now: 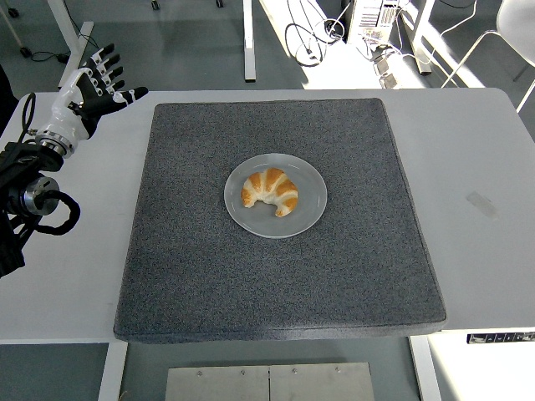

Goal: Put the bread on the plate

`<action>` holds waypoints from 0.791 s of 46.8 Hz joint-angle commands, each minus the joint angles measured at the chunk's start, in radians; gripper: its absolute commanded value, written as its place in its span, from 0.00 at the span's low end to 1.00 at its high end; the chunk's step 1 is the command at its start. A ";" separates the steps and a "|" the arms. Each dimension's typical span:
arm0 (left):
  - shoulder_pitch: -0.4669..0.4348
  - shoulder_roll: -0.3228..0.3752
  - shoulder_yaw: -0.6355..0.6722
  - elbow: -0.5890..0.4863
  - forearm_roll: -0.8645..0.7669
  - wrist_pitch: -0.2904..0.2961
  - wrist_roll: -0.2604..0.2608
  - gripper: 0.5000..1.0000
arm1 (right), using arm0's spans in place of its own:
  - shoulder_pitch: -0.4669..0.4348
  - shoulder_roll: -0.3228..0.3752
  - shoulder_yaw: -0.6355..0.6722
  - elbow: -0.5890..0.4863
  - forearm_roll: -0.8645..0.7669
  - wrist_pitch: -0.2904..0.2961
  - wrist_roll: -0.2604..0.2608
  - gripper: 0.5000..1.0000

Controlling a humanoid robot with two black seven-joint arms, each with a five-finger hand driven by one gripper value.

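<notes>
Head view. Bread (pixel 270 192), a croissant, lies on the plate (pixel 311 213), slightly toward the plate's left side, wholly inside the rim. The plate sits near the centre of a dark grey mat (pixel 209 284) that covers the middle of the white table (pixel 476 167).

Left hand (pixel 94 88): over the table's far-left corner, just off the mat's far-left corner, well apart from plate and bread. Fingers (pixel 107 65) extended and spread, thumb out to the side; nothing held. Left forearm and cabling run along the table's left edge. Right arm: not in view.

Step judgement: the placing looks complete, since the bread rests on the plate and no hand touches it. The step in hand appears to be the retreat of the left arm to its rest position.

Next move, as judged: nothing further needed at the plate. The arm only has to clear the table along the left edge, keeping hand and cables off the mat so the plate is not nudged.

Risk: low. The croissant sits flat and stable and shows no overhang at the rim.
</notes>
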 commanded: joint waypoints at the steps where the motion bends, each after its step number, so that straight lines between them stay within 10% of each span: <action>1: 0.013 -0.024 -0.002 0.014 -0.002 0.000 -0.032 0.95 | 0.000 0.000 0.000 -0.003 0.000 0.000 0.001 1.00; 37: 0.010 -0.008 -0.023 0.014 -0.085 -0.043 -0.060 0.95 | -0.011 0.000 0.002 -0.001 -0.002 0.005 0.001 1.00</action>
